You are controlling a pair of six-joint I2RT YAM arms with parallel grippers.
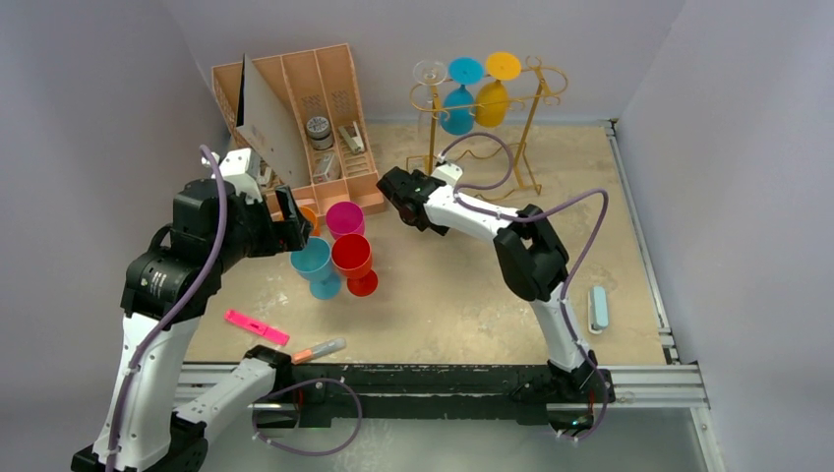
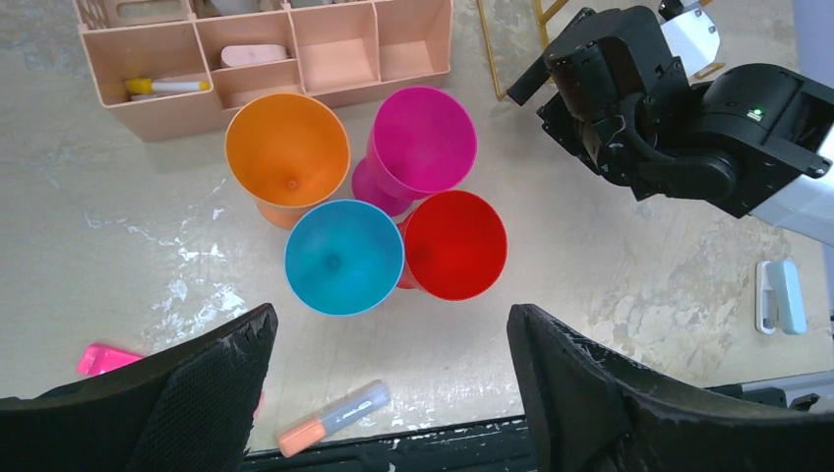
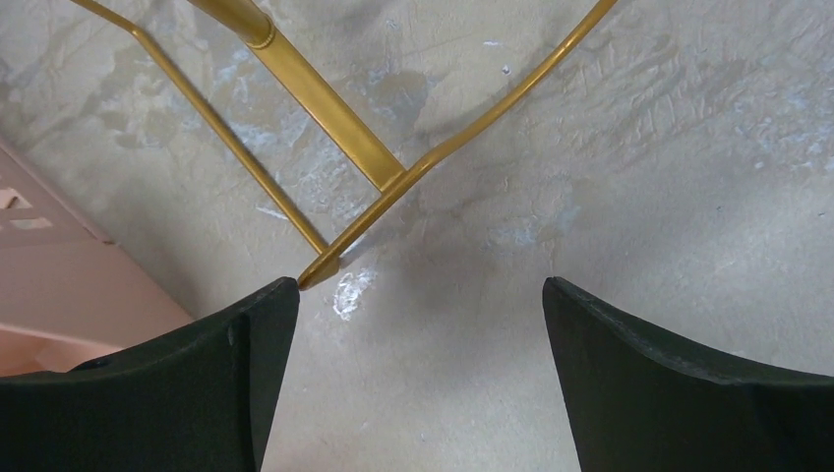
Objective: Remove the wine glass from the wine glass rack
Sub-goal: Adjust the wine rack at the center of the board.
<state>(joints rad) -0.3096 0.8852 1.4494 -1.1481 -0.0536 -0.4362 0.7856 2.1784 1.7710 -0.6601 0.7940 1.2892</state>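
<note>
The gold wire wine glass rack (image 1: 529,128) stands at the back right. A clear wine glass (image 1: 430,71), a blue one (image 1: 457,106) and a yellow one (image 1: 493,102) hang upside down from it. My right gripper (image 1: 398,202) is open and empty, low over the table in front of and left of the rack. In the right wrist view the rack's base wires (image 3: 325,108) run up to my left fingertip (image 3: 266,324), with bare table between the jaws of the gripper (image 3: 421,295). My left gripper (image 1: 295,231) (image 2: 393,334) hangs open and empty.
Orange (image 2: 287,149), magenta (image 2: 425,140), blue (image 2: 344,256) and red (image 2: 455,244) glasses stand clustered upright below my left gripper. A tan slotted organiser (image 1: 329,123) sits at the back left. Near the front edge lie a pink highlighter (image 1: 257,326), an orange marker (image 1: 319,349) and a pale blue item (image 1: 598,308).
</note>
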